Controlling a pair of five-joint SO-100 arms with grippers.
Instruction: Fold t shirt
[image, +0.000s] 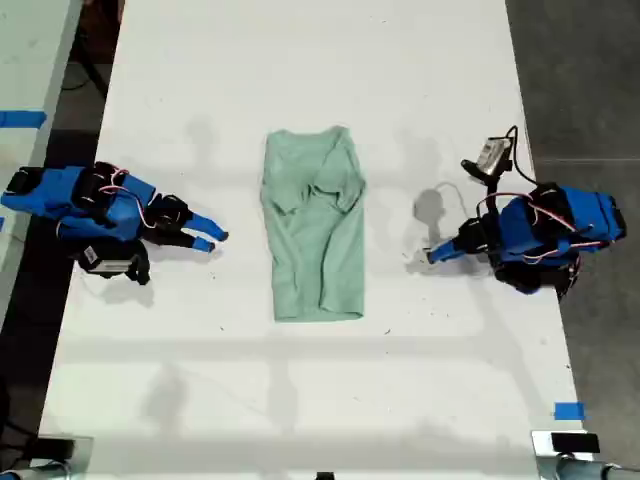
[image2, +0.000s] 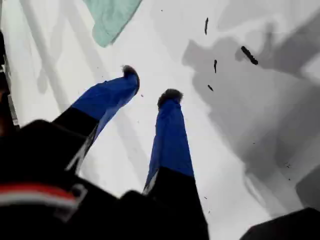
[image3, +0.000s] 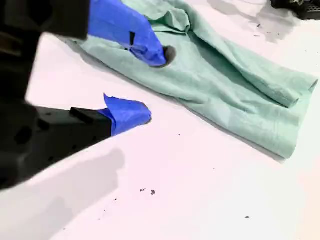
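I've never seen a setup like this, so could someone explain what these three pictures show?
You see two small blue robot arms, one at the exterior view's left and one at its right, on a white table. That overhead picture comes from a camera off the arms. The other two come from cameras riding on each arm's pincer, looking along it. Between the arms lies a pale green t shirt, its sleeves folded inward. My first gripper and my second gripper are both open and hold nothing.
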